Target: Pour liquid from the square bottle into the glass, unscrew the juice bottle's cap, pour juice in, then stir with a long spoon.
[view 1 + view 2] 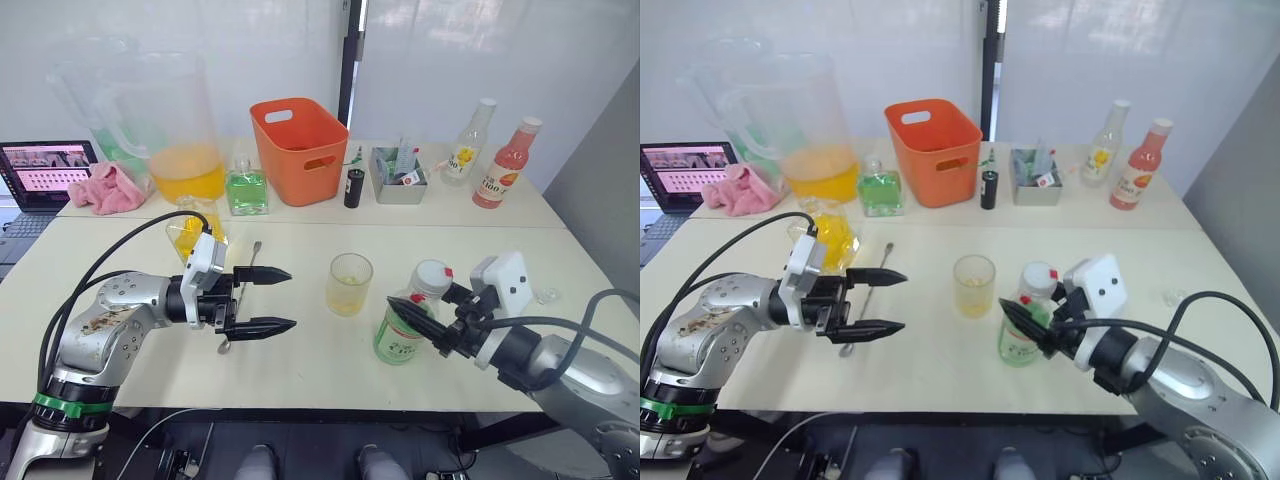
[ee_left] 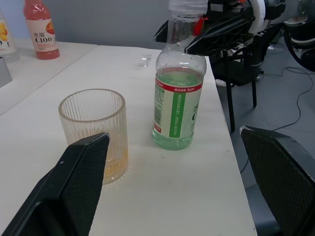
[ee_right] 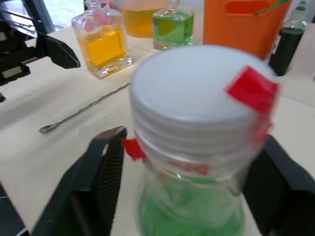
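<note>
A: Where did the juice bottle stand?

B: Upright on the worktop, long axis vertical, just to the robot's right of the ribbed glass, which held a little yellowish liquid at the bottom.

A: And which arm was nearer to it?

B: The right one. The right pincer reached in from the robot's right at neck height, its two fingers straddling the neck just below the white cap. In the right wrist view a finger showed on either side of the neck with a gap to each, so I judged it released, around the cap rather than clamped on it.

A: The left?

B: The left pincer was spread wide and held nothing. It hovered over the long spoon, pointing toward the glass. The square bottle of yellow liquid stood behind it.

A: So the next move?

B: Probably closing on the cap to twist it.
</note>
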`<state>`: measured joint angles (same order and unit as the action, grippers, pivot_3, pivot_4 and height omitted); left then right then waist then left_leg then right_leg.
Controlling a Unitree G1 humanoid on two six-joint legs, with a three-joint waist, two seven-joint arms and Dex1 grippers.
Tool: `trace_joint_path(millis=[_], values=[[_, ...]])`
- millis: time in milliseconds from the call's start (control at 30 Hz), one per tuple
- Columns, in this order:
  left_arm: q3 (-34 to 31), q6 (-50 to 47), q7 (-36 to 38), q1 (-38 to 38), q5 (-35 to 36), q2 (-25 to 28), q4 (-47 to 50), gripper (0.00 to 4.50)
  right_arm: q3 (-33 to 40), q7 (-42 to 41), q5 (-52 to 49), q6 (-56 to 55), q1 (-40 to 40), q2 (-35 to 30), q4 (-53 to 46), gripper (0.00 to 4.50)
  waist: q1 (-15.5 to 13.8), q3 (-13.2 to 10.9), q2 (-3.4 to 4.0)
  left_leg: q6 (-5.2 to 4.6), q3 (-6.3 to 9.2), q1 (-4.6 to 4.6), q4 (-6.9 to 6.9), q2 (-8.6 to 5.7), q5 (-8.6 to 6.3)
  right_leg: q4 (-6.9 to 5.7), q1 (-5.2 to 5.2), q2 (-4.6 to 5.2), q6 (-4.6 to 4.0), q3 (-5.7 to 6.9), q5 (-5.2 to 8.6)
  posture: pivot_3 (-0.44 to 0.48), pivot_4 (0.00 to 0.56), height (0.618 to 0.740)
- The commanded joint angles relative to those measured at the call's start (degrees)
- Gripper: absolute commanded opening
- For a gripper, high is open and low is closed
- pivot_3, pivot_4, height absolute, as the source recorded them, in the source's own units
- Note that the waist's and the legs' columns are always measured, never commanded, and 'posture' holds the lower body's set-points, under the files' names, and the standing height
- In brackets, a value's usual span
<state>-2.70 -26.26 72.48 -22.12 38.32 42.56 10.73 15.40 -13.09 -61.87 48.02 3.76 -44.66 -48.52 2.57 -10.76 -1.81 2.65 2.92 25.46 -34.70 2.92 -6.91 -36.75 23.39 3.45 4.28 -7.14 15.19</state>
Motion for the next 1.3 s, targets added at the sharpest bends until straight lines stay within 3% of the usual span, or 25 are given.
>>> trace_joint_path(millis=[33,133,233,567,767,1067,1100,1300], values=[[-2.4,0.5,-0.5,0.2,0.5,1.1,2.4,4.5,4.1,-7.6,-1.7,0.0,-0.4,-5.4,0.7,4.48,-0.1,0.0,0.0,0.0,0.01,0.0,0.0,0.0,0.0,0.0,0.0,0.0,0.0,0.0,0.0,0.0,0.15,0.74],[-3.5,0.5,-1.8,1.4,0.5,1.3,3.5,4.5,6.7,-23.6,5.6,-5.6,-2.3,-12.8,7.8,4.48,-0.4,0.0,-0.04,0.0,0.02,0.03,-0.02,-0.02,0.0,0.1,-0.04,0.03,0.01,0.02,0.01,0.0,0.15,0.74],[-5.0,0.1,-2.7,3.5,1.0,1.8,5.5,4.5,4.9,-36.0,10.9,-12.7,-0.2,-15.8,15.9,4.48,0.0,0.0,-0.05,0.0,-0.03,0.0,-0.05,-0.02,0.0,0.16,-0.1,0.04,0.01,0.0,0.0,0.0,0.15,0.74],[-11.4,-2.2,-7.3,10.9,3.4,4.3,12.8,4.5,-9.2,-61.7,19.9,-23.6,20.1,-11.5,40.5,4.48,0.9,0.0,-0.05,0.0,-0.05,-0.14,0.0,0.01,-0.01,0.08,-0.11,0.01,-0.01,0.01,-0.01,0.0,0.15,0.74],[-14.8,-3.5,-9.9,14.6,5.1,5.2,16.7,4.5,-14.7,-69.9,22.9,-24.3,28.3,-7.9,46.8,4.48,0.9,0.0,-0.03,0.01,-0.03,-0.14,0.0,0.01,-0.01,0.03,-0.09,0.0,0.0,0.03,-0.01,0.0,0.15,0.74],[-15.7,-4.2,-11.4,16.2,6.1,5.9,18.3,4.5,-15.2,-72.6,23.4,-22.4,29.8,-5.6,46.9,4.48,0.7,0.0,-0.03,0.01,-0.04,-0.13,0.0,0.01,-0.01,0.03,-0.09,0.0,0.0,0.03,-0.01,0.0,0.15,0.74],[-15.5,-4.2,-11.5,16.1,6.1,5.9,18.2,4.5,-15.1,-72.6,23.5,-22.5,29.5,-5.5,46.9,3.98,0.7,0.0,-0.03,0.01,-0.03,-0.13,0.0,0.01,-0.01,0.02,-0.08,0.0,0.0,0.03,-0.01,0.0,0.15,0.74],[-13.6,-3.9,-10.5,13.9,5.7,5.8,16.7,4.5,-13.0,-70.6,22.5,-22.1,26.6,-5.1,44.1,2.0,0.5,0.0,-0.03,0.01,-0.04,-0.13,0.0,0.01,-0.01,0.01,-0.06,0.0,0.0,0.03,-0.01,0.0,0.15,0.74]])
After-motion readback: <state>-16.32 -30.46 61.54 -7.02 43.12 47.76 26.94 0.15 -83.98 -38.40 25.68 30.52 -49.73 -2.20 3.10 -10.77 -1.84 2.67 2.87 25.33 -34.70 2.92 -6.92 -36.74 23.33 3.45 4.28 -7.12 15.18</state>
